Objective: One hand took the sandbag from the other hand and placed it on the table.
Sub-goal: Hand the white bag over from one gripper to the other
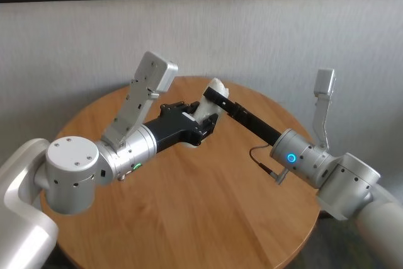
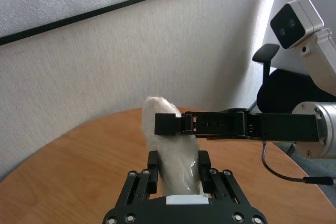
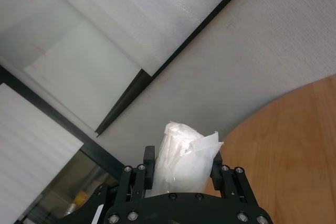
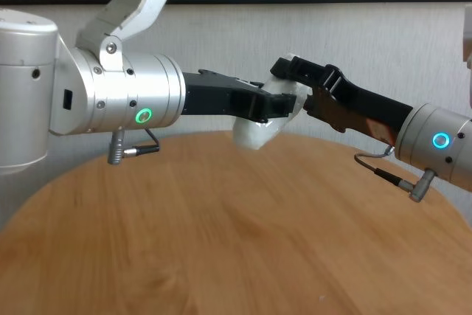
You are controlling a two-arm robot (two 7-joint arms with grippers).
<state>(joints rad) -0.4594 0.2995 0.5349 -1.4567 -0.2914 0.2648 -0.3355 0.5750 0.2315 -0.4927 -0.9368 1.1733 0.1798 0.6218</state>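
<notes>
The white crinkled sandbag (image 1: 216,85) hangs in the air above the round wooden table (image 1: 208,206), near its far edge. My left gripper (image 1: 203,124), with the green ring light, is shut on the bag's lower part; in the left wrist view the bag (image 2: 178,161) sits between its fingers (image 2: 153,169). My right gripper (image 1: 214,95), with the blue ring light, reaches in from the right and is closing on the bag's upper end; in the right wrist view the bag (image 3: 186,158) fills the gap between its fingers (image 3: 149,161). The chest view shows both grippers meeting on the bag (image 4: 258,136).
A grey wall stands close behind the table's far edge. A black office chair (image 2: 273,87) is past the table on the right. A cable with a plug (image 1: 267,167) hangs from my right wrist above the tabletop (image 4: 221,234).
</notes>
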